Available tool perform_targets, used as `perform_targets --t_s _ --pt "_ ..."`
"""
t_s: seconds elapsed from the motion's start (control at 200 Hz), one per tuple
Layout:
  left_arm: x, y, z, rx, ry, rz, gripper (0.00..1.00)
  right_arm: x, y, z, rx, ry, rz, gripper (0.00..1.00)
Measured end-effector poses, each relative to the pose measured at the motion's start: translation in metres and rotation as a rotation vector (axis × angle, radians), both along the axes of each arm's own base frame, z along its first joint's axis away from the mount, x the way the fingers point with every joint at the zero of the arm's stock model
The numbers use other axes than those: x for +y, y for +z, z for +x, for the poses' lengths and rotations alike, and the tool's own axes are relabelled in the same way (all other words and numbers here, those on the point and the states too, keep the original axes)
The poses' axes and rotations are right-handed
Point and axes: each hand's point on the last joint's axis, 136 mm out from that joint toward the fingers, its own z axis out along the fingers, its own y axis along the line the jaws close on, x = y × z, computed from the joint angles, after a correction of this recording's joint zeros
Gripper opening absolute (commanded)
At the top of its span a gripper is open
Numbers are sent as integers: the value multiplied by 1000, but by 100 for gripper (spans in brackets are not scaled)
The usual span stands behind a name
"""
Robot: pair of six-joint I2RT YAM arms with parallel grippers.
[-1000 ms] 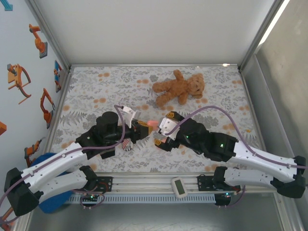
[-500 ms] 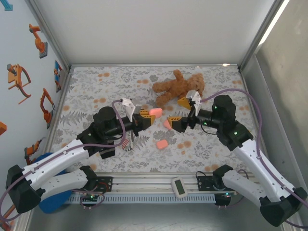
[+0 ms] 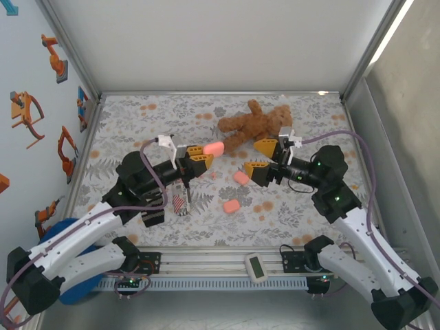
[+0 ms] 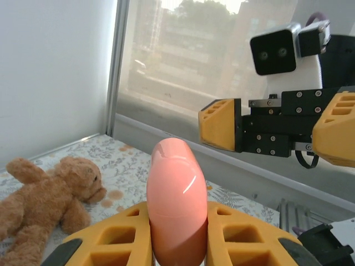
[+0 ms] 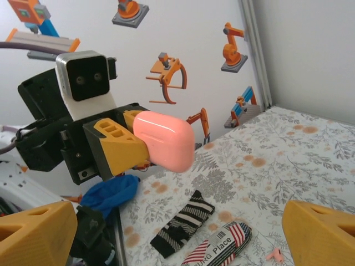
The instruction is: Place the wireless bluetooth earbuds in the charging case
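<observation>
Risk one: the charging case (image 3: pixel 214 148) is pinched at one end only by the left gripper (image 3: pixel 199 155), with most of it hanging free in the air. The right gripper (image 3: pixel 261 159) faces it, jaws wide and holding nothing. If we push on the free end, we expect the case to pivot or squirt out.

Risk two: the case looks shut, so no earbud goes in until it's opened.

Earbuds: we make out one tiny pink bit (image 5: pixel 273 255) on the cloth, probably one. From above it can just be made out near the left gripper's fingers.

A spare pink case (image 3: pixel 240 177) and a second spare case (image 3: pixel 231 205) lie on the cloth under the grippers and are easy to mistake.

Surface: floral tablecloth (image 3: pixel 137 124), busy pattern. Room: white-walled bay, teddy bear (image 3: pixel 256 124) at the back, flag-striped packet (image 5: pixel 219 244) near the left arm.
</observation>
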Motion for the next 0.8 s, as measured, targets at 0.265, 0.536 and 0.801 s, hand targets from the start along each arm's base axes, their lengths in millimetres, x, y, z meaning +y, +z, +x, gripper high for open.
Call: perform_targets --t_s 0.265,0.536,0.801 --pt "14 12 -19 -55 -37 -31 0 -16 11 -19 27 -54 73 95" --pt "13 -3 -20 -45 -51 -24 0 2 -6 -16 101 -11 41 95" --pt "12 9 -25 -94 -81 -70 0 31 -38 4 185 48 -26 93"
